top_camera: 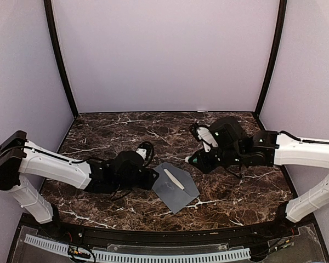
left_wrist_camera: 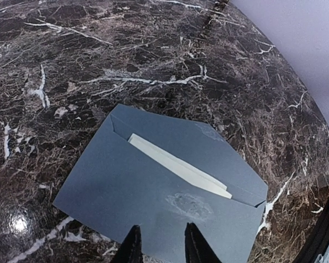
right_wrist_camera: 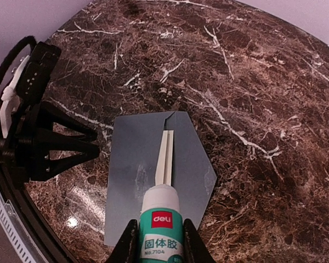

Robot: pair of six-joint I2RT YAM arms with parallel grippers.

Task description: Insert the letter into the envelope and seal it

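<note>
A glossy table [top_camera: 115, 129] of dark brown marble, veined with white, is seen from above. A flat, matte grey-blue paper envelope [left_wrist_camera: 131, 186] is laid on it between the two arms. Its triangular flap is folded open and lies flat on the stone. The letter [left_wrist_camera: 178, 165] is tucked inside the pocket, and only a narrow cream-white strip of its edge is shown along the opening. A dull, mottled smear [left_wrist_camera: 189, 204] is seen on the envelope's body just below that strip.

The left gripper [left_wrist_camera: 162, 249] is held low at the envelope's near edge. Its black tapered fingers [left_wrist_camera: 132, 249] are parted by a narrow gap, and nothing is gripped between them.

The right gripper [right_wrist_camera: 160, 241] is closed around a cylindrical glue stick [right_wrist_camera: 160, 219], white at the top with a green label. It is pointed toward the envelope but held well apart from it.
</note>
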